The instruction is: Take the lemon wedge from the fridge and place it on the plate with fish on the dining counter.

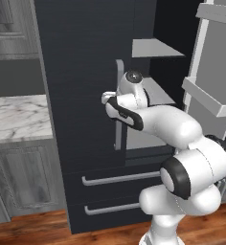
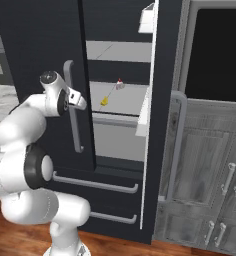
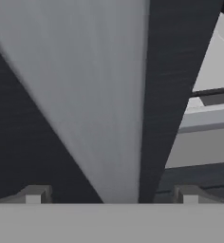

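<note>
Arm pose: we've got the arm (image 1: pixel 182 139) folded up tight, elbow low, forearm reaching up and forward at the fridge (image 1: pixel 91 72), with the wrist right up against the closed left door.

Pincer: the pincer (image 3: pixel 111 197) is spread, one fingertip (image 3: pixel 35 194) on each side of the left door's grey bar handle (image 3: pixel 90 95), which runs up between them. Tips don't look like they're pressing the bar, but we can't really tell contact from this close.

Pincer from the side: in the right base view the hand (image 2: pixel 72 100) sits just beside that handle (image 2: pixel 72 107), around its upper half.

Fridge doors: we count two. The left one's closed, the right one (image 2: pixel 162 115) is swung wide open, standing edge-on to the right of the opening.

Lemon wedge: one, tiny and yellow (image 2: pixel 104 101), lying on the light grey middle shelf (image 2: pixel 125 100) inside the fridge, towards the shelf's left front, to the right of the pincer and well apart from it.

Other shelf stuff: one small white-and-red thing (image 2: pixel 119 84) further back on the same shelf, too small for us to name.

Drawers: two at the bottom of the fridge, each with one horizontal bar handle (image 1: pixel 119 179).

Counter: one marble counter (image 1: pixel 19 117) left of the fridge, over grey cabinets (image 1: pixel 24 177).
</note>
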Robot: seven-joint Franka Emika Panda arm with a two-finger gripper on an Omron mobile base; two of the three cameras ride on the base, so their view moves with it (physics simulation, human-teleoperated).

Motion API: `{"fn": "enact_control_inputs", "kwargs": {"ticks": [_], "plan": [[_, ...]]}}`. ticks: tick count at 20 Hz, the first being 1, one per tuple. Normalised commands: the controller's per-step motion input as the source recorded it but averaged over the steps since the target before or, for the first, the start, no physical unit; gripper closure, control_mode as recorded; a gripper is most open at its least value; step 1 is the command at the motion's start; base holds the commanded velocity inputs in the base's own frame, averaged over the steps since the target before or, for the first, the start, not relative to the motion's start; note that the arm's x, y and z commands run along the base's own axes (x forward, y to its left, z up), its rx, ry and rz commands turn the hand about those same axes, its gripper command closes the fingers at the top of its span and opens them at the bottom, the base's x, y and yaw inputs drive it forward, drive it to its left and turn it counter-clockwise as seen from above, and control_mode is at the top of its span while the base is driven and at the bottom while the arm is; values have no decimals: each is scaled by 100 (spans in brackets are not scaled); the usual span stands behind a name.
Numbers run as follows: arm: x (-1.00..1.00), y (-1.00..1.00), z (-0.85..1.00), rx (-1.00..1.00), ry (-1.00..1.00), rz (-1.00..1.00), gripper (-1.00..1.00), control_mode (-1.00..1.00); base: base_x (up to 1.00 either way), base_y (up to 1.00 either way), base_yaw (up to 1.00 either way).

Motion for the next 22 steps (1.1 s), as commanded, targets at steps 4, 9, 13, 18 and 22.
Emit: {"fn": "enact_control_inputs", "kwargs": {"ticks": [4,9,13,18,22], "plan": [[23,0,-20,-4,0,0,-100,-100,0,0,0],[36,0,-13,0,0,0,-100,-100,0,0,0],[38,0,-10,-1,0,0,-100,-100,0,0,0],[27,0,-13,-6,0,0,100,-100,0,0,0],[2,0,-4,-3,0,0,100,-100,0,0,0]]}}
